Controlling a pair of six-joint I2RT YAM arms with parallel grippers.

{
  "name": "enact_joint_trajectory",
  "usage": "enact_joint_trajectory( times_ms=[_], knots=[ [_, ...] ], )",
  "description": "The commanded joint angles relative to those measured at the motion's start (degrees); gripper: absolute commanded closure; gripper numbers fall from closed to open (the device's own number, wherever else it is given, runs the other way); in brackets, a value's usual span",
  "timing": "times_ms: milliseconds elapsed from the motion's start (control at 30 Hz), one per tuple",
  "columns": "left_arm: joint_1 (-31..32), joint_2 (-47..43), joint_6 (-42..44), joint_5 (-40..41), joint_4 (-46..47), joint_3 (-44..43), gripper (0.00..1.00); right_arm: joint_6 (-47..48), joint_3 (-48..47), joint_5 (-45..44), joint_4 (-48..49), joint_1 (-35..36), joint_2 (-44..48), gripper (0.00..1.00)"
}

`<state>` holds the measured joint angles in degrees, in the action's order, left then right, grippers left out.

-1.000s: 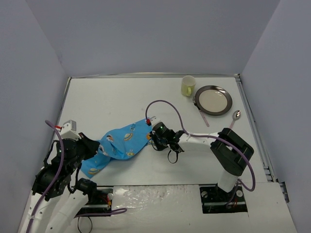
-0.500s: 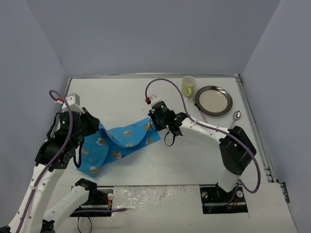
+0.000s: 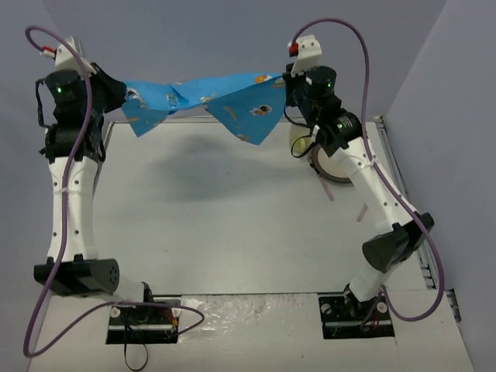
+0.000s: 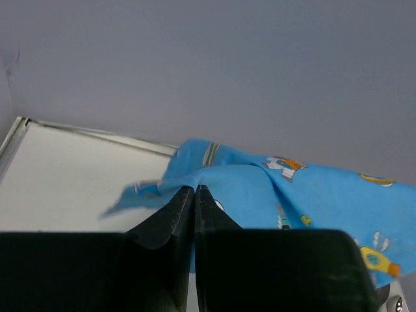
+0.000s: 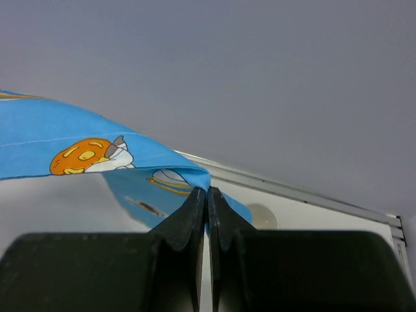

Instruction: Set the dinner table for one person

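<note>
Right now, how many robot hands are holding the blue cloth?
2. The left gripper pinches one end of the cloth, the right gripper pinches the other end, and it hangs between them above the table.

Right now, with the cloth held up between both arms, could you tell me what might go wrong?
The left claw and right claw each pinch only a thin edge of the cloth, which could slip free. The cloth hangs folded and may land creased. The right arm is over the cup and plate; lowering might knock them.
</note>
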<state>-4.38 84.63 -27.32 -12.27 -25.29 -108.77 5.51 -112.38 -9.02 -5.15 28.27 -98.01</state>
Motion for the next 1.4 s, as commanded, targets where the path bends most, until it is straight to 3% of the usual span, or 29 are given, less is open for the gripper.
enact_joint_trajectory(
  times_ms=[0, 133, 167, 333, 467, 567, 633, 733, 800, 867, 933, 1033, 1133, 1367],
  knots=[
    [-1.1, -12.8, 0.0, -7.3, 16.5, 19.9, 1.0, 2.0, 15.7, -0.6, 8.2, -0.1, 9.7, 1.0],
    [-1.0, -20.3, -3.0, -6.6, 20.9, 37.2, 1.0, -1.6, 32.8, 1.7, 14.3, 0.0, 15.3, 1.0],
    [-1.0, -22.3, -4.5, -6.6, 21.2, 46.2, 1.0, -3.7, 40.1, 2.4, 15.9, 0.3, 17.3, 1.0],
    [-1.0, -26.9, -7.6, -4.3, 15.1, 64.4, 1.0, -12.0, 57.5, 2.5, 16.6, 2.9, 19.4, 1.0],
    [-1.1, -28.9, -11.7, -0.4, 10.2, 71.6, 0.98, -19.5, 67.9, 1.9, 15.8, 3.6, 21.3, 0.97],
    [-1.0, -29.8, -14.2, 2.0, 5.4, 72.9, 0.87, -24.2, 72.1, 2.8, 13.8, 3.7, 22.3, 0.87],
    [-1.1, -30.9, -14.8, 3.6, 2.8, 73.3, 0.77, -27.0, 72.7, 3.5, 10.9, 3.9, 23.0, 0.81],
    [-1.2, -34.0, -14.0, 7.7, -1.4, 72.4, 0.47, -28.1, 72.3, 3.6, 7.5, 3.7, 24.2, 0.63],
    [-1.3, -37.2, -12.1, 9.5, -4.3, 69.8, 0.32, -28.3, 70.4, 3.5, 4.7, 3.7, 26.7, 0.43],
    [-1.3, -39.2, -10.3, 9.5, -5.6, 67.3, 0.18, -27.2, 67.3, 3.9, 1.9, 3.7, 27.8, 0.34],
    [-1.1, -39.1, -6.8, 7.5, -5.1, 63.0, 0.16, -26.5, 63.1, 5.5, 1.1, 3.5, 28.3, 0.23],
    [-0.6, -34.8, -4.9, 1.8, -2.6, 59.5, 0.16, -24.6, 58.2, 6.5, 1.1, 3.2, 25.7, 0.2],
    [2.5, -28.5, -5.6, 1.2, 0.2, 57.7, 0.16, -22.8, 52.8, 6.5, 1.3, 2.7, 19.9, 0.19],
    [13.5, -10.9, -8.1, 10.8, 7.1, 55.2, 0.16, -20.9, 46.9, 7.8, 4.1, 2.1, 5.8, 0.18]
  ],
)
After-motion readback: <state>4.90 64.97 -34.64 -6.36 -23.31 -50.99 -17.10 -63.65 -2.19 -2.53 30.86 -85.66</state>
